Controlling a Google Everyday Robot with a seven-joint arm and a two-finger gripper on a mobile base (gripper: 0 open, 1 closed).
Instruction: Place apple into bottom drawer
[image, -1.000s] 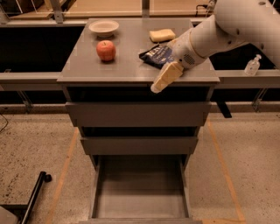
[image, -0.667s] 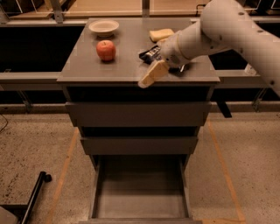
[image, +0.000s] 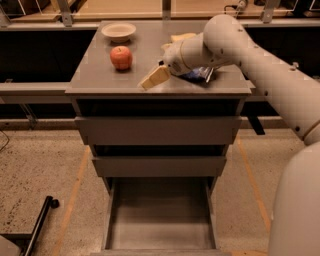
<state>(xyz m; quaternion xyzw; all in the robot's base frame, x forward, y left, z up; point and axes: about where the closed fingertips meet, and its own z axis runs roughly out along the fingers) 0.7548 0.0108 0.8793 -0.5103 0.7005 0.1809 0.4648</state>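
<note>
The red-orange apple (image: 121, 57) sits on the grey cabinet top (image: 100, 80), left of centre, near a shallow bowl. My gripper (image: 154, 78) hangs over the cabinet top to the right of the apple, a short gap away, with its pale fingers pointing down-left toward it. It holds nothing. The bottom drawer (image: 160, 220) is pulled out below, a plain grey box with a bare floor. The two wider drawers above it are shut.
A pale shallow bowl (image: 118, 31) stands at the back left of the top. A yellow sponge (image: 181, 37) and a dark blue bag (image: 199, 75) lie partly behind my arm. A dark pole (image: 40, 225) lies on the floor at lower left.
My arm has swung left across the cabinet top, bringing the gripper closer to the apple. The apple and drawers have not moved.
</note>
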